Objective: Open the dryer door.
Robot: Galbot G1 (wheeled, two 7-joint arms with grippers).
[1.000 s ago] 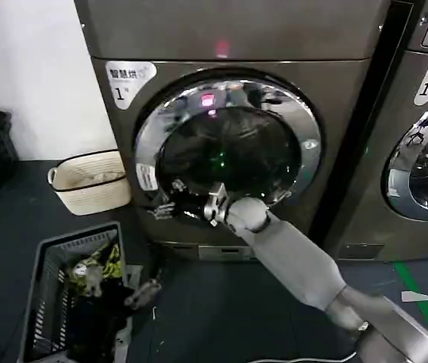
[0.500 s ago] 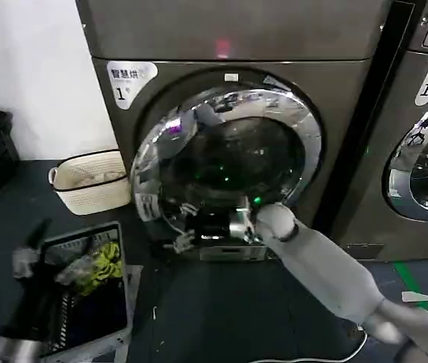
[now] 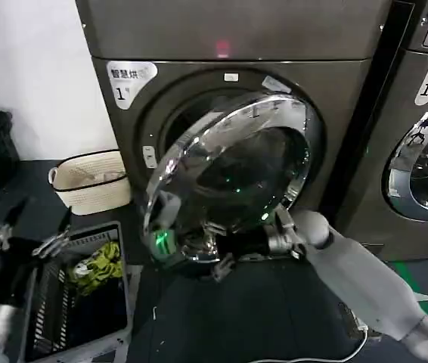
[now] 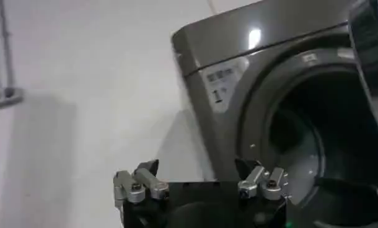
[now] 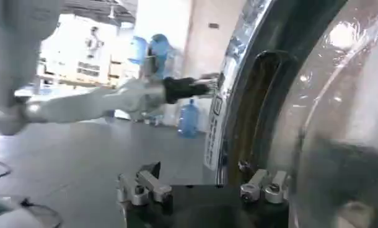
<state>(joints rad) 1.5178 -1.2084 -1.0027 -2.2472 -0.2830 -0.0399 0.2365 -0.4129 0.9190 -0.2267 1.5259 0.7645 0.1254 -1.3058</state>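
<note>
The dryer door [image 3: 229, 170], chrome-rimmed with dark domed glass, stands swung partly out from the dryer front, hinged on its right side. Behind it the drum opening [image 3: 187, 113] shows. My right gripper [image 3: 212, 253] is at the door's lower edge, reaching in from the lower right. In the right wrist view the right gripper [image 5: 198, 176] is open, with the door's chrome rim [image 5: 238, 80] standing between its spread fingers. My left gripper [image 3: 31, 233] hovers at the lower left over the laundry basket. In the left wrist view the left gripper [image 4: 198, 176] is open and empty, facing the drum opening [image 4: 313, 142].
A grey laundry basket [image 3: 123, 280] with clothes sits on the floor at the lower left. A white woven basket [image 3: 89, 181] stands by the wall. The neighbouring machine [image 3: 426, 151] is at the right. A cable [image 3: 312, 357] lies on the floor.
The door went from shut to swung well out, my right gripper moving with its lower rim toward me. My left arm moved further to the left.
</note>
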